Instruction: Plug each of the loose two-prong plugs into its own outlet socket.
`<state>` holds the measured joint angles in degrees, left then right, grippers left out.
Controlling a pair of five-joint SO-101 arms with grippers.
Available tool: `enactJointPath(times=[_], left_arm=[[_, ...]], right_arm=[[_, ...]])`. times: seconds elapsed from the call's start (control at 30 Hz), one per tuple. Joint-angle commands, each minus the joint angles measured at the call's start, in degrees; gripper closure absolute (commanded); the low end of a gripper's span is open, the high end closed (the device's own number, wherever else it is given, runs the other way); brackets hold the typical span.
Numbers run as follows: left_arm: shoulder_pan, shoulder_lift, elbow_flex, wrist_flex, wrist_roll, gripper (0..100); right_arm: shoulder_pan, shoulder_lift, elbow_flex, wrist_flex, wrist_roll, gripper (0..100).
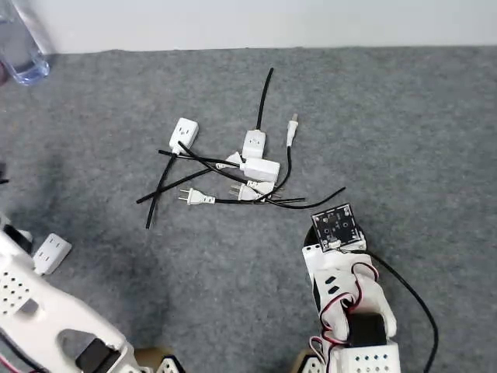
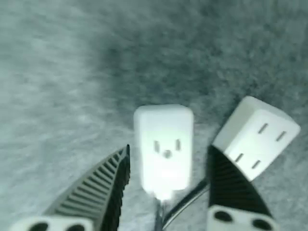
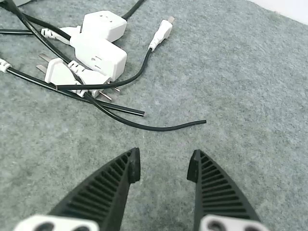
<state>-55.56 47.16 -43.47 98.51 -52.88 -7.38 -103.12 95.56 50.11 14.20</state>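
My left gripper (image 2: 168, 159) is open low over the carpet. A white corded socket (image 2: 163, 147) lies between its fingers with a small gap on each side. A white cube socket (image 2: 257, 137) lies just beside one finger; it also appears beside the left arm (image 1: 52, 253). In the middle of the table several white sockets (image 1: 184, 132) (image 1: 254, 144) (image 1: 260, 169) and two-prong plugs (image 1: 198, 197) (image 1: 250, 191) are tangled in black cords. My right gripper (image 3: 163, 166) is open over bare carpet, short of two plugs (image 3: 60, 70) (image 3: 89, 77) and a socket (image 3: 98, 54).
A small white connector (image 1: 293, 128) lies right of the pile, and a loose black cord end (image 3: 204, 121) lies just ahead of the right gripper. A clear bottle (image 1: 19, 47) stands at the far left corner. Grey carpet covers the table.
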Motion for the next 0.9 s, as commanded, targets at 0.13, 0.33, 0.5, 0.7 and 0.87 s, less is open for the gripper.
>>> enactJointPath(times=[0.13, 0.33, 0.5, 0.7, 0.87], left_arm=[[1.1, -0.9, -14.8, 2.1, 3.8, 73], [13.3, -0.9, -19.3, 2.1, 13.5, 73], [28.2, -0.5, -19.4, 1.9, 22.6, 73], [45.2, -0.2, -19.1, -3.4, 30.0, 73], [53.6, 2.6, -19.3, -11.2, 33.0, 73]], right_arm=[[-1.7, 0.0, 0.9, 0.8, 0.7, 82.2], [-1.8, 0.0, 0.9, 0.7, 0.7, 82.0], [-1.6, 0.0, 0.9, 0.7, 0.6, 81.9], [-1.5, 0.0, 0.9, 0.5, 0.7, 81.9], [-1.5, 0.0, 0.9, 0.5, 0.7, 81.9]])
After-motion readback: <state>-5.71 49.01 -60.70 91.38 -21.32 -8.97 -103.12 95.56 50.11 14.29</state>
